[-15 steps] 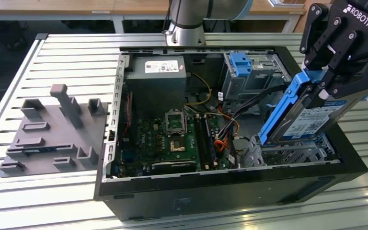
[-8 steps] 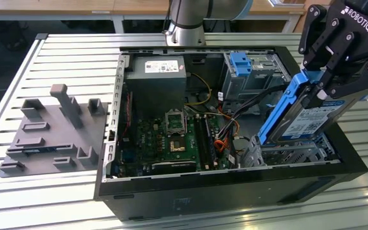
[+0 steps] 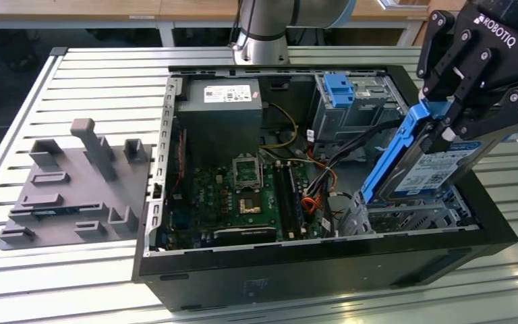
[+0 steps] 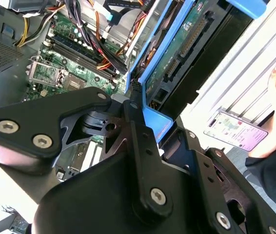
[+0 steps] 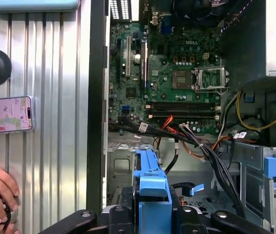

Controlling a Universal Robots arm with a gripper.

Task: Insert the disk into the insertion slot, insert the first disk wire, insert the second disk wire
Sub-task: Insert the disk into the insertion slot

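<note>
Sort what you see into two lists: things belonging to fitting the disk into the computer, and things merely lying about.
Belonging to the job: the disk, gripped by the hand; the insertion slot beneath it; the black cables in the computer case.
Lying about: the smartphone; the grey jig plate; the drive cage with the blue clip.

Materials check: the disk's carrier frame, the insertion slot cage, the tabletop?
Disk: the bright blue carrier frame looks smooth and moulded, likely plastic. Insertion slot: grey perforated sheet with folded edges, matte, probably bare steel. Tabletop: pale ribbed slats with a dull sheen, seemingly extruded aluminium.
</note>
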